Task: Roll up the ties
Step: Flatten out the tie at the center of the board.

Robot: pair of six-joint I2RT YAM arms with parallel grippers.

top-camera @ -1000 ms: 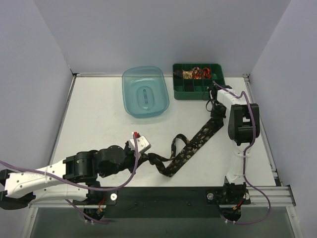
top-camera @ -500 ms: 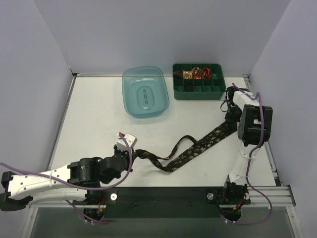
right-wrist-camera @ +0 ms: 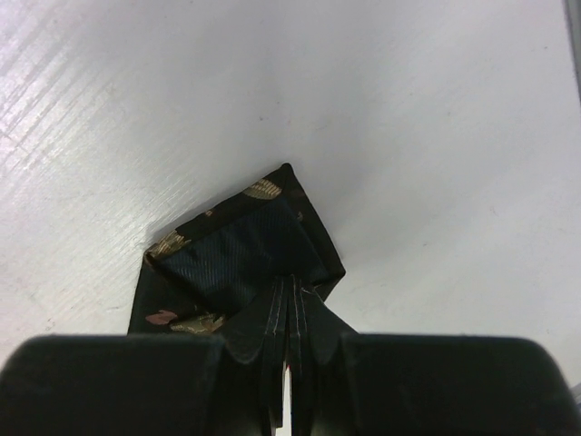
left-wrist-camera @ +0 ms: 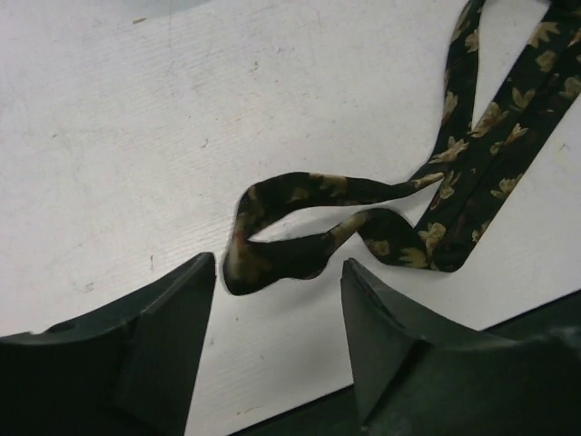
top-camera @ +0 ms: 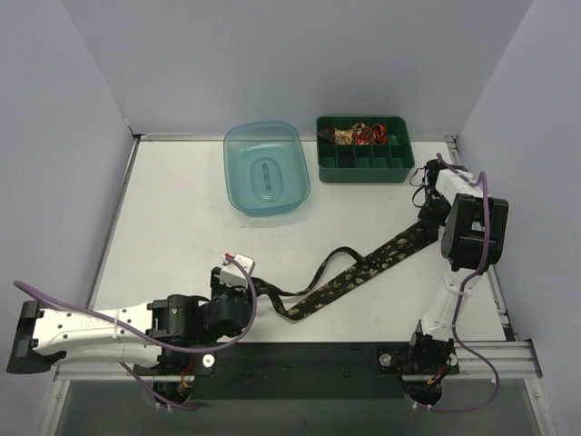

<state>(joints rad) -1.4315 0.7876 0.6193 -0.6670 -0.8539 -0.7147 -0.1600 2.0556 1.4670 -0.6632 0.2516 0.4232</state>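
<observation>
My left pincer has just let go. Its jaws stand partly apart and empty, and the narrow end of the tie lies looped on the counter just ahead of them, at lower middle. My right pincer stays clamped on the wide pointed end at right, having pulled the tie straighter. It looks laid out, with rolling not begun. I count one loose tie, roughly three rolled coils, one green tray and one teal tub.
</observation>
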